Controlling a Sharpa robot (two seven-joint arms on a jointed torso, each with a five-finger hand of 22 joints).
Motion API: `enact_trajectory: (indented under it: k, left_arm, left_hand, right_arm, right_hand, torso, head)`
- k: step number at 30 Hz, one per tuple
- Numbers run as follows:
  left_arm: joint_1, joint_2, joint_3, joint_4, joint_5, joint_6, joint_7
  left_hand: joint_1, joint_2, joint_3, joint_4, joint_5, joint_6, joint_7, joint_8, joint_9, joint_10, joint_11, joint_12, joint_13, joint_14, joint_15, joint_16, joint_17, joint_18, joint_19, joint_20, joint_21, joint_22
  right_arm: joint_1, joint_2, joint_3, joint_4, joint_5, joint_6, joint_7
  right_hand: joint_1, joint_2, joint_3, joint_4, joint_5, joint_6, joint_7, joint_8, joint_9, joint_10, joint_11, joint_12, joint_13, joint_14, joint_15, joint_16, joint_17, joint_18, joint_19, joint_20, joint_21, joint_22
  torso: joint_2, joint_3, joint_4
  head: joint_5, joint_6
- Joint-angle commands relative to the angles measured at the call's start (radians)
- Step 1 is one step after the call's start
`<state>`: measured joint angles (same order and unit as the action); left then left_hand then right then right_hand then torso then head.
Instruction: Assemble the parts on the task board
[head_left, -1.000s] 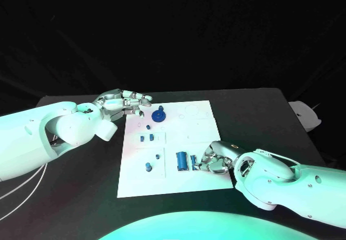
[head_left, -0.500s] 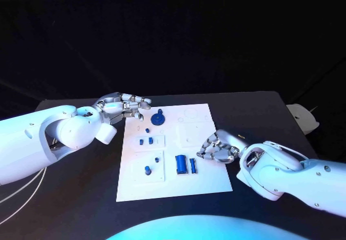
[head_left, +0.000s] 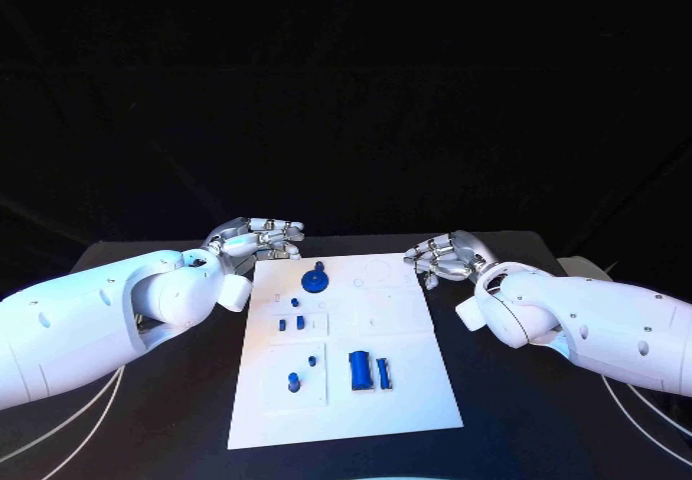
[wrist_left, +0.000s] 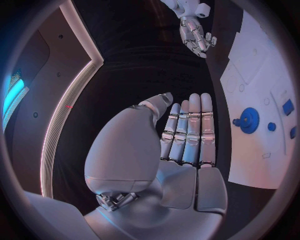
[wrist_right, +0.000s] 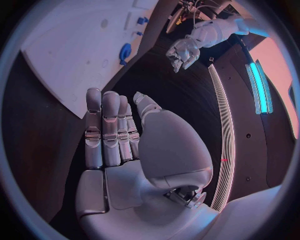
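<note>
Both hands were empty, fingers straight and side by side: the left hand (head_left: 257, 238) off the task board's (head_left: 411, 400) far left corner, the right hand (head_left: 444, 254) off its far right. Nearest me and short of both hands lay the glossy blue block (head_left: 361, 371) beside its slim bar (head_left: 384, 373), then small pegs (head_left: 293, 380). Farthest, just beside the left hand, sat the toothed blue gear (head_left: 316, 280); I reckoned the next reach wanted a light pinch from above on such smooth little pieces.

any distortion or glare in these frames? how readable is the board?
Head view: dark surround, white board evenly lit, blue parts crisp, no glare. Left wrist view: fisheye bends the board's edge; left hand looms large. Right wrist view: same bending, bright light strip near the rim.
</note>
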<state>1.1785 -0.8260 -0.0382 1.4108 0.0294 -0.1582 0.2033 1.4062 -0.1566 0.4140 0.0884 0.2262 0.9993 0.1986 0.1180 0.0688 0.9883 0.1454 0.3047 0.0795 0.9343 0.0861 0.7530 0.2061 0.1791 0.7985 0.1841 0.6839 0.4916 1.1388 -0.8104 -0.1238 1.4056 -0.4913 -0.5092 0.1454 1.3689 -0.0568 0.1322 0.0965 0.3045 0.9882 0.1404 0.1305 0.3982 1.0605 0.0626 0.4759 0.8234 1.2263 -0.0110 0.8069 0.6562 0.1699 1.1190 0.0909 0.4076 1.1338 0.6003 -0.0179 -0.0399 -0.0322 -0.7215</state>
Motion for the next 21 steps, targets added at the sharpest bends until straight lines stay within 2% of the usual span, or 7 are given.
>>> enact_trajectory:
  k: [1, 6, 13, 14, 19, 20, 21]
  left_arm:
    - [-0.005, 0.028, 0.0, -0.038, 0.09, -0.07, 0.1]
    - [-0.017, 0.079, 0.0, -0.103, 0.125, -0.096, 0.145]
    - [-0.037, 0.13, 0.001, -0.162, 0.142, -0.137, 0.202]
    - [-0.034, 0.123, 0.0, -0.155, 0.105, -0.095, 0.128]
    - [-0.04, 0.119, 0.002, -0.136, 0.097, -0.125, 0.139]
    - [-0.042, 0.117, 0.003, -0.129, 0.094, -0.137, 0.143]
    - [-0.044, 0.115, 0.004, -0.121, 0.09, -0.151, 0.148]
  left_hand:
    - [-0.014, 0.001, 0.0, 0.012, -0.004, -0.019, 0.005, 0.004, -0.002, -0.016, 0.01, -0.02, -0.014, -0.04, 0.021, -0.127, -0.05, -0.01, -0.04, 0.026, -0.086, -0.052]
    - [-0.02, 0.004, -0.023, 0.023, -0.004, -0.039, -0.004, -0.009, -0.003, -0.035, 0.025, -0.074, -0.017, -0.108, 0.064, -0.351, -0.124, -0.026, -0.133, 0.087, -0.281, -0.174]
    - [-0.012, 0.031, -0.087, 0.021, -0.002, -0.053, -0.047, -0.054, -0.004, -0.045, 0.051, -0.176, -0.017, -0.119, 0.093, -0.564, -0.142, -0.026, -0.109, 0.107, -0.452, -0.3]
    - [-0.428, 0.062, -0.181, -0.011, -0.068, -0.337, -0.088, -0.118, -0.069, -0.328, -0.011, -0.208, -0.08, -0.366, 0.038, -0.61, -0.206, -0.065, -0.32, 0.02, -0.514, -0.351]
    - [-0.576, 0.085, -0.223, -0.088, -0.093, -0.436, -0.108, -0.118, -0.069, -0.424, -0.029, -0.234, -0.08, -0.446, 0.021, -0.651, -0.206, -0.076, -0.383, -0.01, -0.554, -0.384]
    - [-0.608, 0.157, -0.23, -0.088, -0.098, -0.458, -0.112, -0.118, -0.069, -0.446, -0.032, -0.305, -0.08, -0.465, 0.017, -0.655, -0.206, -0.079, -0.399, -0.017, -0.56, -0.388]
    - [-0.639, 0.157, -0.238, -0.088, -0.103, -0.479, -0.115, -0.118, -0.069, -0.467, -0.037, -0.305, -0.08, -0.483, 0.013, -0.659, -0.206, -0.087, -0.414, -0.024, -0.565, -0.393]
  right_arm:
    - [0.005, 0.04, 0.004, -0.065, 0.216, 0.079, 0.163]
    - [0.009, 0.1, 0.01, -0.161, 0.269, 0.141, 0.204]
    - [0.011, 0.141, 0.014, -0.234, 0.316, 0.192, 0.233]
    - [0.011, 0.137, 0.013, -0.225, 0.254, 0.123, 0.176]
    - [0.003, 0.129, 0.022, -0.195, 0.272, 0.093, 0.191]
    - [0.0, 0.126, 0.025, -0.183, 0.279, 0.081, 0.197]
    - [-0.004, 0.122, 0.029, -0.169, 0.288, 0.067, 0.204]
  right_hand:
    - [0.025, -0.006, 0.042, -0.012, -0.047, -0.014, 0.024, -0.015, -0.02, -0.038, 0.017, -0.109, -0.122, -0.088, 0.031, -0.137, -0.076, 0.006, -0.067, 0.025, -0.092, -0.071]
    - [0.023, -0.034, 0.119, -0.016, -0.08, -0.01, 0.042, -0.055, -0.077, -0.031, 0.057, -0.279, -0.381, -0.185, 0.092, -0.415, -0.257, 0.005, -0.173, 0.086, -0.261, -0.236]
    - [-0.013, -0.037, 0.154, -0.035, -0.085, 0.005, 0.045, -0.067, -0.155, 0.014, 0.078, -0.36, -0.611, -0.137, 0.11, -0.618, -0.414, 0.013, -0.152, 0.122, -0.343, -0.405]
    - [-0.412, 0.057, 0.067, -0.096, -0.15, -0.298, -0.01, -0.131, -0.224, -0.312, 0.036, -0.391, -0.664, -0.468, 0.011, -0.666, -0.48, -0.051, -0.444, 0.055, -0.408, -0.615]
    - [-0.566, 0.057, 0.039, -0.096, -0.173, -0.398, -0.029, -0.131, -0.257, -0.422, 0.022, -0.476, -0.705, -0.574, 0.011, -0.7, -0.517, -0.052, -0.54, 0.035, -0.408, -0.708]
    - [-0.597, 0.057, 0.032, -0.096, -0.178, -0.421, -0.033, -0.131, -0.263, -0.447, 0.019, -0.476, -0.71, -0.599, 0.011, -0.704, -0.523, -0.06, -0.563, 0.031, -0.408, -0.724]
    - [-0.627, 0.057, 0.025, -0.096, -0.183, -0.443, -0.037, -0.131, -0.268, -0.471, 0.015, -0.476, -0.714, -0.624, 0.011, -0.708, -0.528, -0.067, -0.585, 0.026, -0.408, -0.74]
  torso:
    - [-0.019, -0.0045, -0.0026]
    - [-0.035, -0.0028, 0.0039]
    - [-0.046, 0.0062, 0.0152]
    - [-0.038, 0.0005, 0.0082]
    - [-0.044, 0.0057, 0.0176]
    - [-0.046, 0.0076, 0.0212]
    - [-0.048, 0.01, 0.0255]
  head:
    - [0.001, 0.03]
    - [0.005, 0.056]
    - [0.012, 0.08]
    - [0.009, 0.07]
    - [0.016, 0.085]
    - [0.018, 0.091]
    - [0.021, 0.098]
